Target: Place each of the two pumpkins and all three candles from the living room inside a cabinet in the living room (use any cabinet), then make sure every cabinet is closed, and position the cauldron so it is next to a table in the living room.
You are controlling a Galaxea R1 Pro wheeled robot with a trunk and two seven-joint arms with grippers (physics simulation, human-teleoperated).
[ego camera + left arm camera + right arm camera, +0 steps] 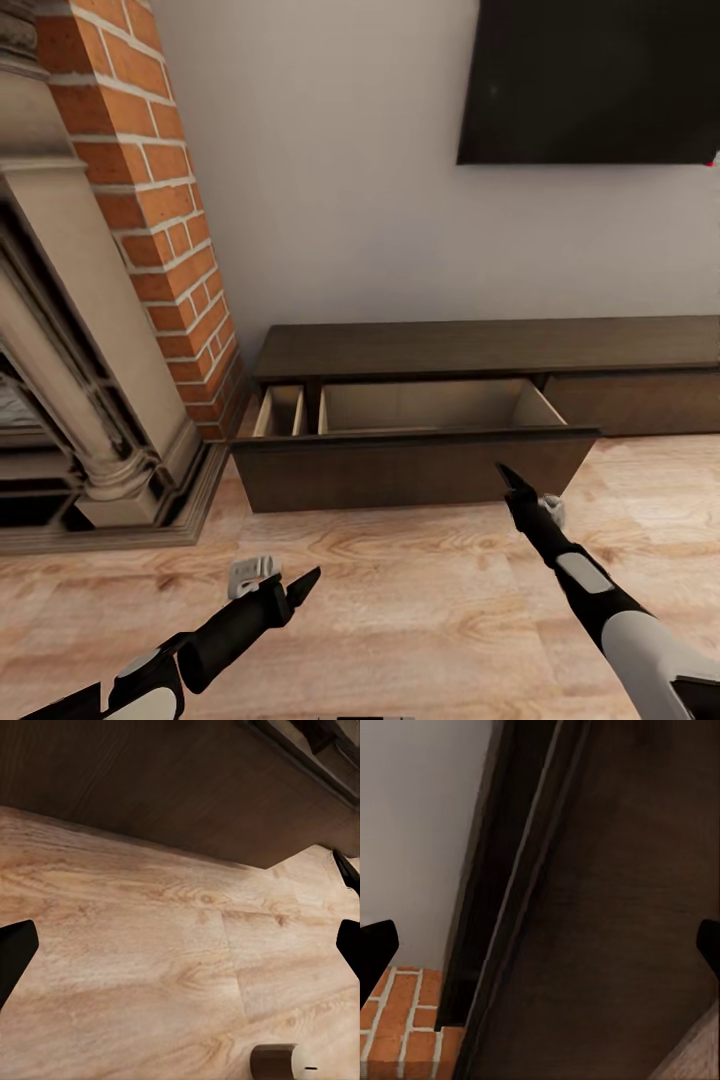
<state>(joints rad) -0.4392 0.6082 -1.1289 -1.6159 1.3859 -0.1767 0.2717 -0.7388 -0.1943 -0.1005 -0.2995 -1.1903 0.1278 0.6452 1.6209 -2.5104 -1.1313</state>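
The long dark-brown cabinet (pixel 480 350) stands against the wall with its left drawer (pixel 420 470) pulled out. The drawer's tan divided inside (pixel 430 405) holds nothing that I can see. My right gripper (pixel 512 482) is open, right at the drawer front's right part (pixel 607 907). My left gripper (pixel 303 582) is open, low over the wood floor (pixel 150 915) in front of the drawer. In the left wrist view a short stubby cylinder (pixel 276 1061) with a pale round end lies on the floor; it looks like a candle on its side. The pumpkins, cauldron and table are out of view.
A carved stone fireplace (pixel 70 400) and a red brick column (pixel 150 200) stand close at the left of the cabinet. A black screen (pixel 590 80) hangs on the wall above. Wood floor (pixel 400 600) spreads in front of the drawer.
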